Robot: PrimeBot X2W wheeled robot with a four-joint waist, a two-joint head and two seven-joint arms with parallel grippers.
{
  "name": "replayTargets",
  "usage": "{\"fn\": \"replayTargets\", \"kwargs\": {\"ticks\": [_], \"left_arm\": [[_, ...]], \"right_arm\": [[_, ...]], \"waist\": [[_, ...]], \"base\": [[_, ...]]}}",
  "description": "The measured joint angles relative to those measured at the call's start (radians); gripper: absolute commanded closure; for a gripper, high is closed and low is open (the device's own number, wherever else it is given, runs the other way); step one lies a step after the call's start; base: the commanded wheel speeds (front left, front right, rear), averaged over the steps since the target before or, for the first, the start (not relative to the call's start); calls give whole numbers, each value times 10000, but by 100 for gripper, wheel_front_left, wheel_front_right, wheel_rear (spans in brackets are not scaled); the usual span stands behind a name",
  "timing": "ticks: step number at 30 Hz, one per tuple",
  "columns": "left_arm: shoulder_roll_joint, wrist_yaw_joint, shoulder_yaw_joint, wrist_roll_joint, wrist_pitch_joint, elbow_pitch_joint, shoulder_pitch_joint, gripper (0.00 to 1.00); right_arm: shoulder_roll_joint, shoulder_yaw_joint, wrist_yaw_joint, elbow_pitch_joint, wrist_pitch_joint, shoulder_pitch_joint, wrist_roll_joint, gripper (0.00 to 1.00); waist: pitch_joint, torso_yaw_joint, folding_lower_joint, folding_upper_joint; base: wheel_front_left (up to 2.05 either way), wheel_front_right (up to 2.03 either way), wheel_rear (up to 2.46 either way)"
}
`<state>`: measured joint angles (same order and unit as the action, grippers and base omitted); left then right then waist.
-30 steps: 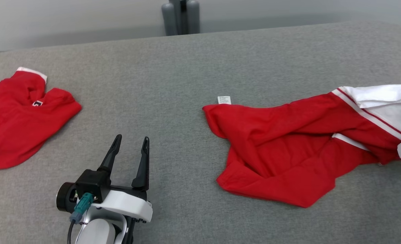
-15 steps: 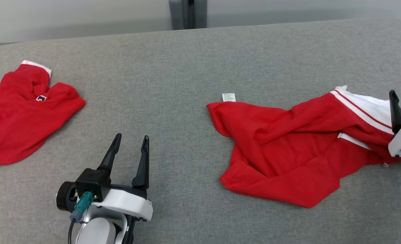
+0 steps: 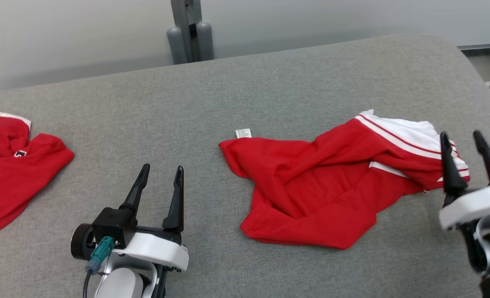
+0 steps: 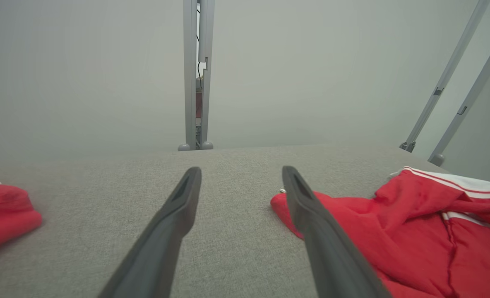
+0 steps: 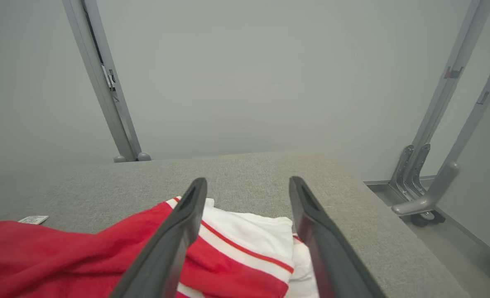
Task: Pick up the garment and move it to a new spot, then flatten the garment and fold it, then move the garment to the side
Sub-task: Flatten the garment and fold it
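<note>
The garment (image 3: 311,194), red with a white, red-striped end, lies crumpled on the grey padded table (image 3: 236,91), right of centre. A small white label (image 3: 243,133) pokes out at its left corner. My right gripper (image 3: 460,134) stands open just above the white end, gripping nothing. In the right wrist view the right gripper (image 5: 248,180) has the white and red cloth (image 5: 245,240) lying under and between its fingers. My left gripper (image 3: 162,167) is open and empty at the lower left, well apart from the garment. From the left wrist, the left gripper (image 4: 241,169) has the garment (image 4: 414,231) to its right.
A second red garment (image 3: 9,174) lies at the table's left edge, also seen from the left wrist (image 4: 1,211). A grey post (image 3: 189,37) stands behind the table. The table's rounded right edge (image 3: 476,82) drops to a floor with metal frame legs (image 5: 419,186).
My right gripper opened, let go of the garment's white end and drew back into full view. The white end has dropped onto the table. The head camera shifted; the left arm moved a little.
</note>
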<state>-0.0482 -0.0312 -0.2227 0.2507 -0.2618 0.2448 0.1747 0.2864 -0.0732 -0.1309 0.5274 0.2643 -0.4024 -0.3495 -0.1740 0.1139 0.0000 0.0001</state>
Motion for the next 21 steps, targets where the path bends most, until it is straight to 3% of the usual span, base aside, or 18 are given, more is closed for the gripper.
{"fn": "replayTargets", "kwargs": {"ticks": [9,21], "left_arm": [[-4,-86,4,138,2,33,-323,0],[0,-96,-98,153,0,10,-453,0]], "right_arm": [[-1227,288,2,-1250,2,2245,502,0],[-1300,610,2,-1147,2,2459,539,0]], "waist": [[460,402,0,0],[601,472,0,0]], "base": [[0,0,0],[0,0,0]]}}
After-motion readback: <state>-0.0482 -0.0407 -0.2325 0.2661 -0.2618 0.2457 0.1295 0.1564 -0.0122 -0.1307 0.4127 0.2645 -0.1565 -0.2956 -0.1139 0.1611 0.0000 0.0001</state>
